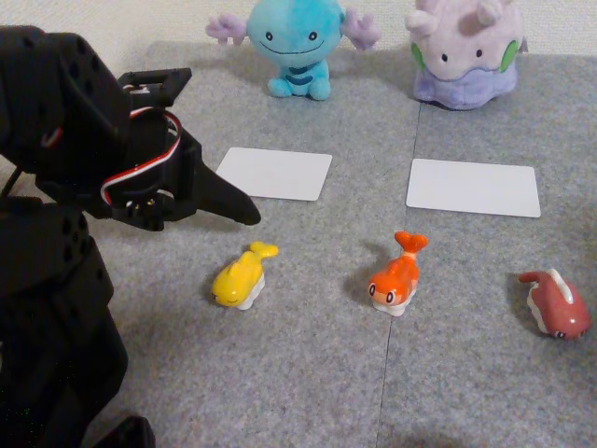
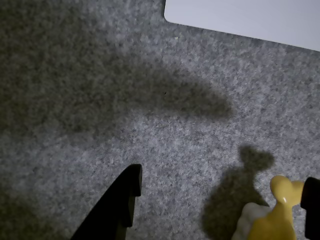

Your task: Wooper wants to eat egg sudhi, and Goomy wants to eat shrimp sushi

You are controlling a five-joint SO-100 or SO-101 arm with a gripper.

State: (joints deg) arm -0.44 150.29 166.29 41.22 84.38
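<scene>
Tool [image 2: 220,200] spread wide in the wrist view, gripping nothing: one black finger [image 2: 117,205] at lower centre, the other just entering at the lower right edge, with the egg sudhi [image 2: 275,212] near that edge, close beside the right finger. In the other view, black arm at left, finger tip pointing right above the egg sudhi [image 1: 240,276]. No readable writing.

Egg sudhi: yellow, upturned tail, white underside, lower centre-left on the grey worktop [image 1: 308,373]. Shrimp sushi [image 1: 396,273] orange, at centre. Dark red fish toy [image 1: 557,304] at right. Two white cards [image 1: 276,174] behind. Wooper [image 1: 293,42] top centre, Goomy [image 1: 465,51] top right.
</scene>
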